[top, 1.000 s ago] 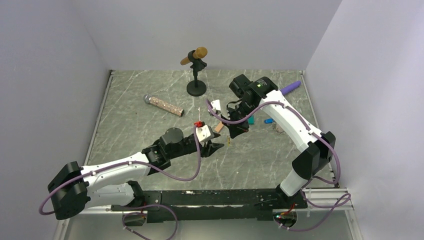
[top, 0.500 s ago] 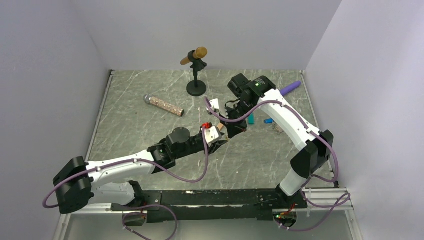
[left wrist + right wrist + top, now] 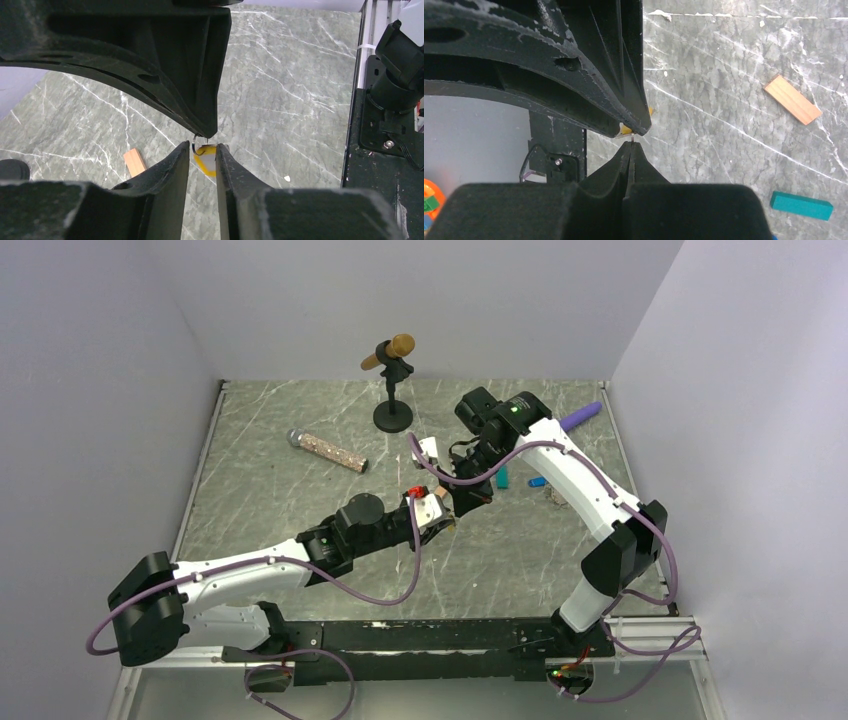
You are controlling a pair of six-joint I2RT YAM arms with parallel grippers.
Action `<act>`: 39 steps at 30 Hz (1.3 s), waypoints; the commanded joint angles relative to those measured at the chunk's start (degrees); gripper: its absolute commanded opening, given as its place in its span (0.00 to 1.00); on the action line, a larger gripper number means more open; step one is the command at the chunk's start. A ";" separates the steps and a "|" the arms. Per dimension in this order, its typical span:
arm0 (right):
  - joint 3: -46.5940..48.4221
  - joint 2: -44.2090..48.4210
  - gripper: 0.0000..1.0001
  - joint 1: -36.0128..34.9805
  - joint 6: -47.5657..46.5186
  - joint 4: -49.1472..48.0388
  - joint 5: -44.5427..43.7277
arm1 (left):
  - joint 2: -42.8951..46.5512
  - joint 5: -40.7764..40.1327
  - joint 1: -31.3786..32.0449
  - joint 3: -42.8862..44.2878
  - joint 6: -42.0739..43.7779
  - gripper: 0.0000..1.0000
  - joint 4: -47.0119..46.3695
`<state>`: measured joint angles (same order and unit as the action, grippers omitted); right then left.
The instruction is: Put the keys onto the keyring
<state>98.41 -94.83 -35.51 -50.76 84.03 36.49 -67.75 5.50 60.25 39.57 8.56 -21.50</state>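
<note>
1. Left tool (image 3: 203, 148): fingers stand narrowly apart around the yellow key (image 3: 201, 162); whether they grip it I cannot tell.
2. The key hangs above the table (image 3: 300, 100) from a small metal ring (image 3: 194, 144).
3. Right tool (image 3: 631, 144): fingers pressed together, pinching that ring at its top.

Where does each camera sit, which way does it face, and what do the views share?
Top: high behind the robot, looking down on the table; the left arm and right arm show.
Left wrist: on the left arm, looking past the left fingers at a yellow key tag; the right fingers above pinch a small ring.
Right wrist: on the right arm, looking past the shut right fingers; the left fingers fill the top.
Shared: both wrist views show the yellow key tag and orange block.
</note>
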 commanded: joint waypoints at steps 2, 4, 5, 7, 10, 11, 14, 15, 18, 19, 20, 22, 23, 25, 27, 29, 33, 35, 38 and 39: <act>1.79 0.47 0.00 -0.34 0.75 0.94 1.31 | -0.14 0.51 0.41 2.82 -0.05 0.25 -0.29; 1.81 0.54 0.00 -0.52 0.63 1.03 1.43 | -0.40 0.57 0.40 3.19 -0.20 0.15 0.23; 1.73 0.61 0.00 -0.52 0.58 1.02 1.47 | -0.47 0.64 0.40 3.34 -0.33 0.09 0.45; 1.55 0.81 0.00 -0.50 0.41 0.98 1.71 | -0.55 0.85 0.42 3.77 -0.53 0.00 0.90; 1.33 1.24 0.00 -0.55 0.32 0.96 2.19 | -0.49 0.88 0.40 3.87 -0.96 0.00 1.28; 1.31 1.37 0.00 -0.53 0.17 0.95 2.49 | -0.28 0.82 0.40 3.74 -1.25 0.00 1.17; 1.08 2.18 0.11 -0.52 -0.14 0.65 3.84 | 1.12 -0.09 0.37 1.91 -3.10 0.00 -0.98; 0.98 2.56 0.16 -0.53 -0.47 0.71 4.50 | 1.84 -0.76 0.39 0.74 -3.90 0.00 -2.56; 0.50 3.85 0.29 -0.36 -0.80 0.13 5.60 | 4.70 -3.28 0.31 -3.14 -7.32 0.00 -7.99; 0.38 4.24 0.30 -0.22 -0.99 -0.10 5.98 | 5.76 -4.00 0.31 -4.36 -8.06 0.00 -10.26; 0.28 4.60 0.31 -0.07 -1.05 -0.36 6.41 | 6.83 -4.85 0.31 -5.70 -10.69 0.00 -12.25; 0.15 5.39 0.33 0.79 -1.45 -0.97 8.39 | 8.67 -5.32 0.31 -9.58 -13.65 0.00 -18.00; 0.16 5.65 0.33 1.17 -1.81 -1.13 9.23 | 9.78 -6.84 0.31 -11.49 -15.59 0.00 -21.46; 0.20 6.45 0.33 2.23 -2.28 -1.93 11.20 | 10.85 -8.54 0.36 -14.86 -17.79 0.00 -28.51; -0.99 7.84 0.34 3.30 -3.29 -3.82 14.21 | 11.07 -9.45 0.37 -17.89 -19.60 0.00 -36.22; -4.07 10.22 0.35 4.66 -4.20 -8.74 18.27 | 10.21 -10.01 0.31 -19.98 -20.94 0.00 -43.58; -11.80 15.65 0.43 7.33 -4.29 -20.02 25.29 | 5.82 -8.87 0.31 -21.29 -21.75 0.00 -56.59; -13.99 16.79 0.44 7.52 -2.66 -24.59 26.76 | 3.77 -8.10 0.33 -20.53 -21.97 0.00 -59.98; -14.67 16.90 0.44 7.66 -1.62 -27.37 28.93 | 1.71 -6.62 0.32 -18.58 -22.29 0.00 -61.23; -14.70 16.82 0.44 7.72 -1.47 -27.95 30.18 | 1.26 -6.24 0.37 -18.12 -22.35 0.00 -61.25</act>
<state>84.25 -78.98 -27.94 -53.08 65.45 58.87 -64.88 -2.66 60.36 18.26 -11.79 -72.93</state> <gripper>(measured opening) 0.441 0.009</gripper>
